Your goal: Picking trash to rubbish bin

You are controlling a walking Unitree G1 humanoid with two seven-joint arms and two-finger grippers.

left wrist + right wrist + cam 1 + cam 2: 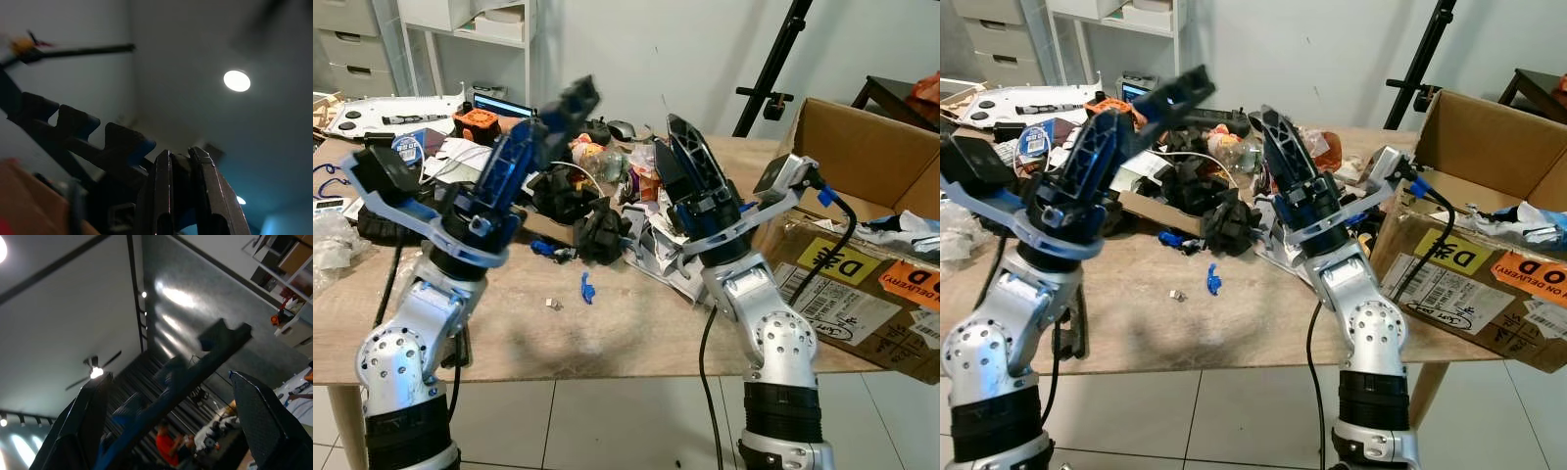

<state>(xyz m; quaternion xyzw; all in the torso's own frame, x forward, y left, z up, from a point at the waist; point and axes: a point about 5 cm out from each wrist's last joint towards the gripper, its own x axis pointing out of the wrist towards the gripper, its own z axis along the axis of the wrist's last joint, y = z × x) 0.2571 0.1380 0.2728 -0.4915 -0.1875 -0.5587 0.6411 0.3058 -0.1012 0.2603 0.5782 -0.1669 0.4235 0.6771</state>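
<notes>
Trash lies heaped mid-table: black crumpled pieces (597,230), torn white paper (651,257), a blue scrap (586,287) and a colourful wrapper (590,153). My left gripper (578,98) is raised over the table's left side, pointing up and to the right. Its fingers (164,196) are closed on a long dark toothed piece. My right gripper (680,132) is lifted above the paper and points upward. The right wrist view shows its fingers (85,431) spread wide, with nothing between them. An open cardboard box (871,157) sits at the right end of the table.
The wooden table (607,338) has bare surface along its near edge. Electronics, cables and a laptop (499,103) crowd the back left. A black tripod (773,69) stands behind the table, and white shelves (470,29) line the wall. A black cable (705,362) hangs from the right arm.
</notes>
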